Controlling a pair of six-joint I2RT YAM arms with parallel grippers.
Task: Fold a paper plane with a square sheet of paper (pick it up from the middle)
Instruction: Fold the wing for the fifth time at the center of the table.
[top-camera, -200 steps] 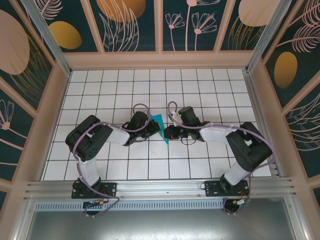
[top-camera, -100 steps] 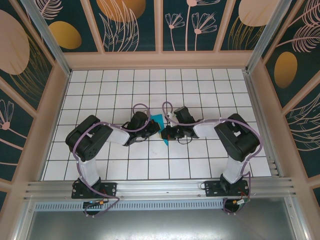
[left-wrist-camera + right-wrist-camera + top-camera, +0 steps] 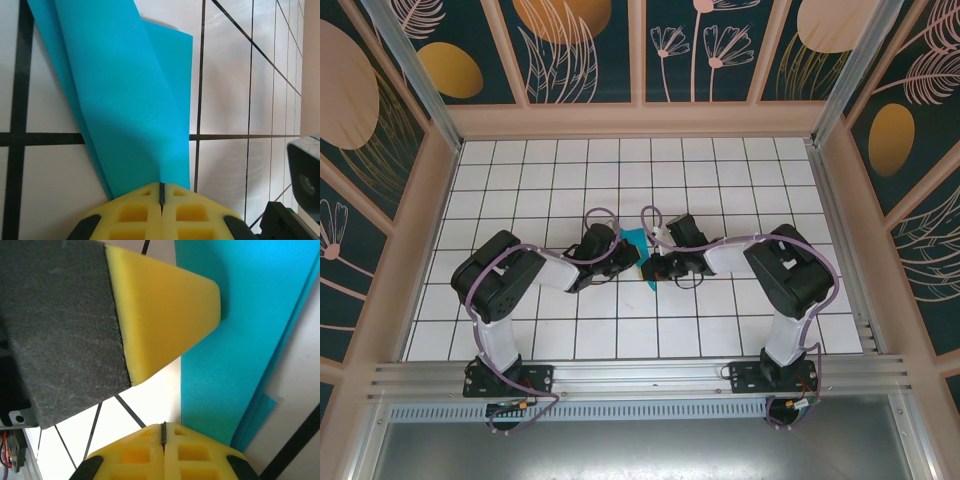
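Observation:
The teal sheet of paper [image 3: 636, 240] lies folded in layers on the tiled table, between the two grippers. Their bodies hide most of it from above, so I cannot tell whether it has the shape of a paper plane. In the left wrist view the paper [image 3: 135, 100] runs under my left gripper [image 3: 161, 186], which is shut with its yellow tip pressed on the sheet. The right wrist view shows that left fingertip [image 3: 165, 310] resting flat on the paper [image 3: 235, 350]. My right gripper [image 3: 163, 425] is shut, holds nothing, and sits at the paper's near edge.
White tiles with black grid lines [image 3: 720, 170] cover the table, walled by patterned panels [image 3: 640, 120] at the back and sides. Both arms [image 3: 500, 280] [image 3: 790, 270] reach in to the middle. The right gripper's dark body [image 3: 302, 170] stands close beside the left one.
The right arm has folded in and its gripper has come down at the paper's edge. The left arm and the paper have stayed put.

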